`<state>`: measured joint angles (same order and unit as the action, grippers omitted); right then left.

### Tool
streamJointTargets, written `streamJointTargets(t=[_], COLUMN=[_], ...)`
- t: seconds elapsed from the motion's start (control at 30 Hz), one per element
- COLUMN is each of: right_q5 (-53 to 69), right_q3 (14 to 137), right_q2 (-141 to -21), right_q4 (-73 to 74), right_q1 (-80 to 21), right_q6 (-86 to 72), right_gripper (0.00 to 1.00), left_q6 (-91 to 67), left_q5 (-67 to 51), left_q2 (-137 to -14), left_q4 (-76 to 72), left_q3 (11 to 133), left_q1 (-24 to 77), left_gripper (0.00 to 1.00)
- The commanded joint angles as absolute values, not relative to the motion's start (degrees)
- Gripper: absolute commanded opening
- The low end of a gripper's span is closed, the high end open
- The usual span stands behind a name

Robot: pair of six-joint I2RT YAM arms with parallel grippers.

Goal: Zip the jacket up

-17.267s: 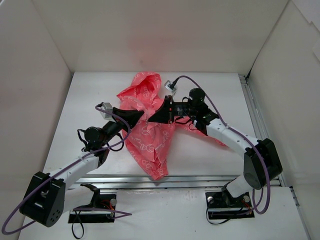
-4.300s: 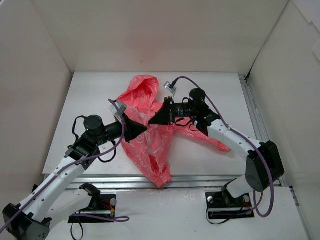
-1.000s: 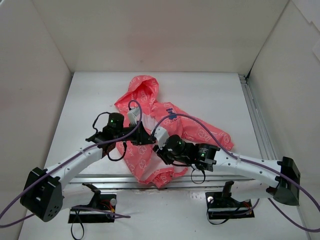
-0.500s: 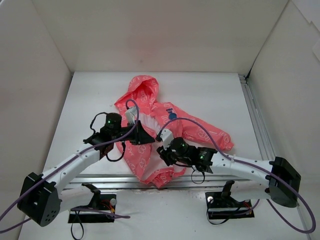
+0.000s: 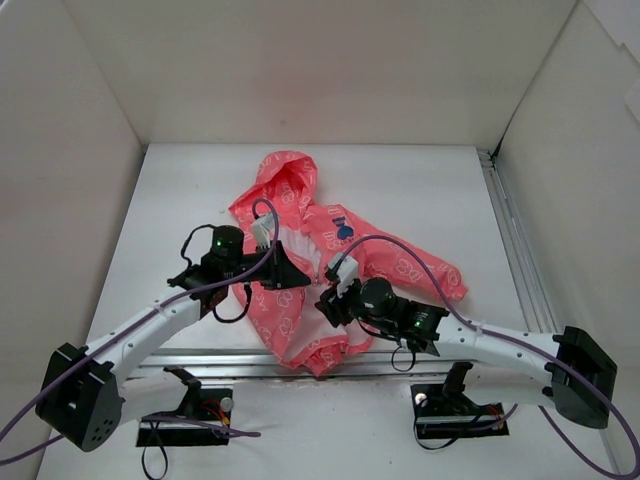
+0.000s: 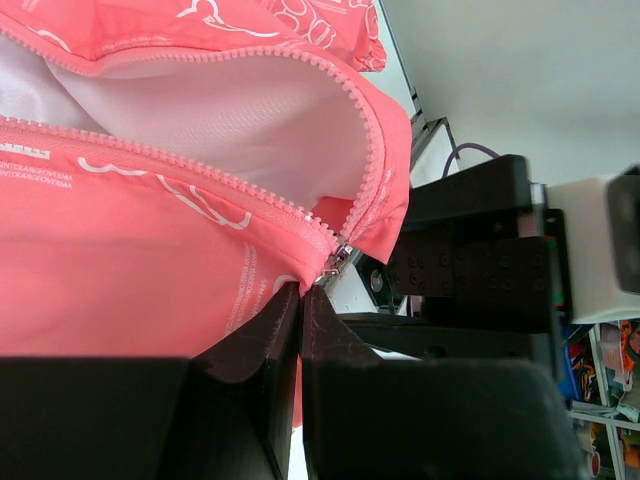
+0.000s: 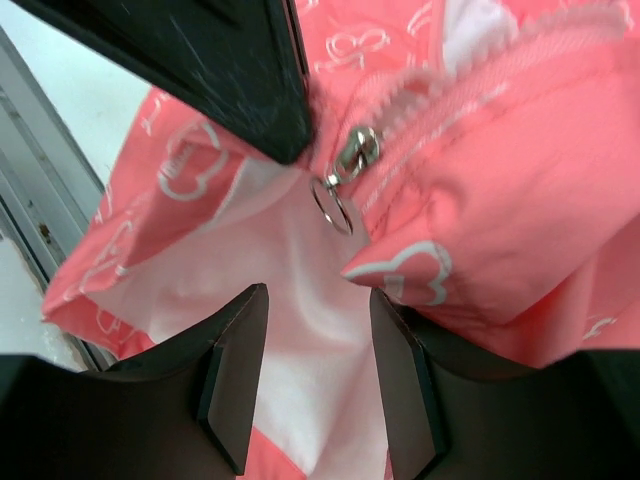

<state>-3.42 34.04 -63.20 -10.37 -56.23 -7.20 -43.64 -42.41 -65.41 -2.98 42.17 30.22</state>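
The jacket [image 5: 400, 262] is lying crumpled mid-frame on the white table [image 5: 170, 200]. Its hood is pointing toward the top of the frame, one sleeve is stretching right, and the hem is hanging at the bottom edge by the metal rail [image 5: 200, 352]. Plenty of bare table is showing above the hood and out to both sides, so the only tight spot is bottom centre, where both arms are crowding in. White walls [image 5: 90, 120] are boxing in the left, top and right.

The left arm is reaching in from the lower left, forearm running rightward, and the left gripper [image 5: 290, 272] is sitting on the jacket's front. In the left wrist view its fingers [image 6: 270, 340] are pressing together on the pink fabric just under the zipper slider [image 6: 335, 262], where the two rows of teeth are meeting. Above that the front is gaping and showing white lining [image 6: 200, 110].

The right arm is stretching in low from the lower right, forearm lying nearly flat along the bottom edge. The right gripper [image 5: 325, 300] is pointing left, just beside the other one. In the right wrist view its fingers [image 7: 235, 370] are spread apart, holding nothing. The slider's little ring pull [image 7: 333, 210] is dangling just ahead of the gap, touching neither finger.
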Motion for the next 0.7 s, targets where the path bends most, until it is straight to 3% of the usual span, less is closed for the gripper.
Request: streamJointTargets(t=[0.0, 0.67], right_q5=[-2.90, -0.61], right_q3=[33.93, 33.66], right_q2=[-60.65, -60.64], right_q4=[-18.89, -23.47], right_q1=[-56.16, -56.07], right_q6=[-6.06, -5.54], right_gripper=[0.42, 0.38], left_q6=[-44.21, -44.65], left_q5=[-44.38, -45.27], left_q2=[-65.48, -65.30], left_q4=[-7.56, -8.96], left_q3=[43.59, 42.80], left_q1=[29.71, 29.71], left_gripper=[0.00, 0.00])
